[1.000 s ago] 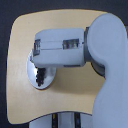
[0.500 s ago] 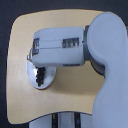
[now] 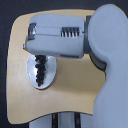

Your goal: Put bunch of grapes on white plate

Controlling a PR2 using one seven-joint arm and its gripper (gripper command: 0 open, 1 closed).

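The white plate [image 3: 31, 79] lies on the wooden table toward the exterior view's left. The bunch of grapes [image 3: 40, 68], a dark elongated cluster, rests on it and runs from the plate's top nearly to its bottom edge. My arm's big grey forearm [image 3: 60, 36] reaches in from the exterior view's right, passes just above the plate and covers its upper rim. The gripper [image 3: 27, 45] is at the forearm's left end, above the plate's top edge. Only a small dark part of it shows, and its fingers are hidden.
The round-cornered wooden table [image 3: 75, 85] sits against a dark floor. My arm's bulky grey upper part [image 3: 111, 60] fills the exterior view's right side and hides the table's right edge.
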